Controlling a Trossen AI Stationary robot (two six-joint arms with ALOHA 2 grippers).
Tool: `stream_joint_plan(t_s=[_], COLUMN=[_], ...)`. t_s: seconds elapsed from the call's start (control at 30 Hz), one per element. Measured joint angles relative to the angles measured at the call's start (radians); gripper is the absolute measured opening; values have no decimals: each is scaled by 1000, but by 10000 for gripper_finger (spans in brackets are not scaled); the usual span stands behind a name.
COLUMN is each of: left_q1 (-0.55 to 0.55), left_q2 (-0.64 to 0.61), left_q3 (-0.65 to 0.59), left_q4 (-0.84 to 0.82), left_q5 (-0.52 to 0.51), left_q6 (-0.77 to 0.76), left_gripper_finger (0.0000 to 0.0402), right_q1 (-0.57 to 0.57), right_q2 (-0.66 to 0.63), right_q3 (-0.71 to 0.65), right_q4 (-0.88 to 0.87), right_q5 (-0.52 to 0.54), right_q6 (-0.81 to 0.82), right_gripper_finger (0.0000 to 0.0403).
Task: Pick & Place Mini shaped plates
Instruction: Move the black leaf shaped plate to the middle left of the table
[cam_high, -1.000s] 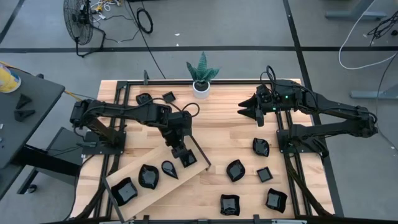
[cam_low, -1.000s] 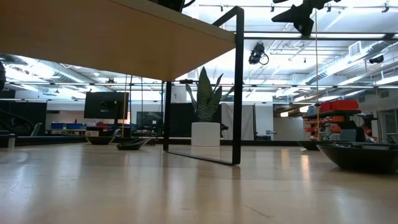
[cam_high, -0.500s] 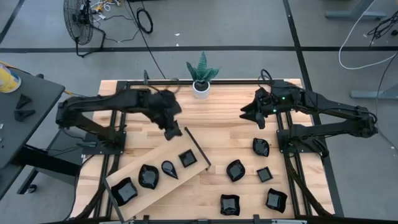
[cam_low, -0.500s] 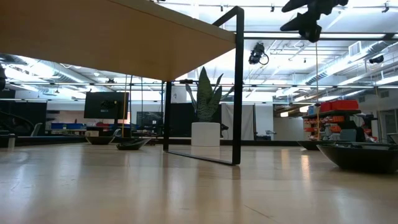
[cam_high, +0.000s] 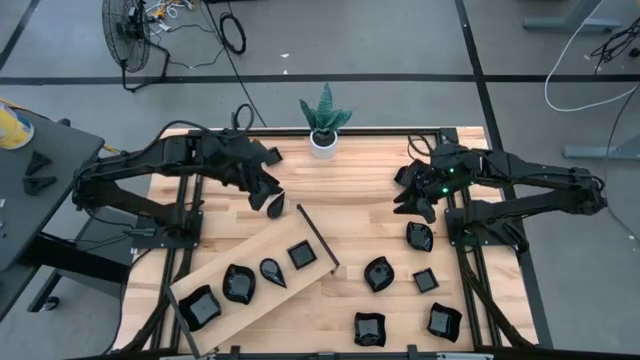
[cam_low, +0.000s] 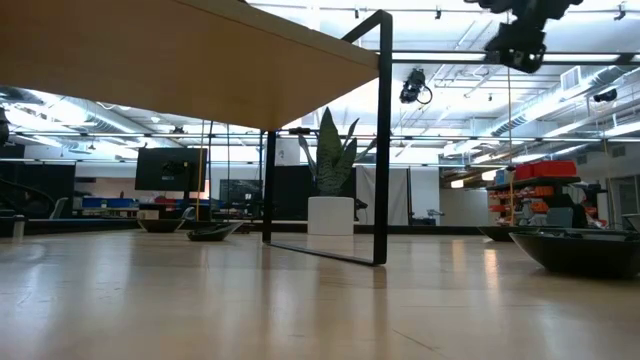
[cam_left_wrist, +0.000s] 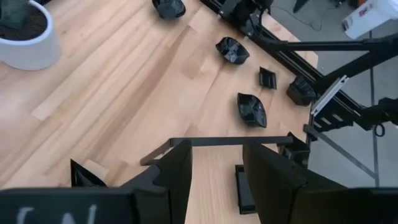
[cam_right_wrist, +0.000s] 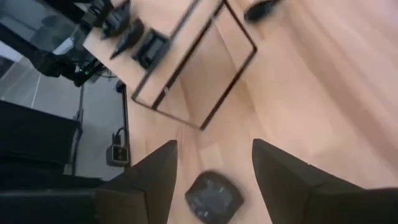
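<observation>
Four black mini shaped plates sit in a row on the raised wooden board (cam_high: 250, 300) at the near left; the square one (cam_high: 302, 254) is nearest its right end. Several more lie on the table at the near right, among them one (cam_high: 419, 237) just near of my right gripper. My left gripper (cam_high: 272, 198) hangs open and empty above the table, on the far side of the board's right end; its wrist view shows wood and part of the board's black frame between the fingers of my left gripper (cam_left_wrist: 217, 162). My right gripper (cam_high: 415, 205) is open and tipped down above a plate (cam_right_wrist: 214, 196).
A white pot with a green plant (cam_high: 324, 140) stands at the far edge in the middle. The board's black metal frame (cam_left_wrist: 230, 142) stands up at its right end. Bare wood lies between the two grippers in the table's middle.
My left gripper has risen from the board's right end and drawn back toward the table's far edge, tipping less steeply; the square plate stays on the board. My right gripper has tipped further down and come a little toward the near edge.
</observation>
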Motion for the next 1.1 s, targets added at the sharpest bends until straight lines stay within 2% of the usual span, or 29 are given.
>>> stream_joint_plan(t_s=[0.2, 0.4, 0.7, 0.87, 1.1], left_q1=[0, 0, 0, 0, 0], left_q2=[0, 1, 2, 2, 2], left_q3=[0, 0, 0, 0, 0], left_q4=[-2, -2, -2, -2, -2], left_q5=[-9, -9, -9, -9, -9], left_q6=[10, 10, 9, 6, 7], left_gripper_finger=[147, 147, 147, 147, 147], right_q1=[79, 141, 207, 250, 326], right_q2=[2, 2, 3, 18, 71], right_q3=[-67, -210, -461, -518, -519], right_q4=[-3, 50, 359, 407, 498], right_q5=[0, 1, 12, 21, 21], right_q6=[203, 388, 695, 766, 824], right_gripper_finger=[210, 210, 210, 210, 210])
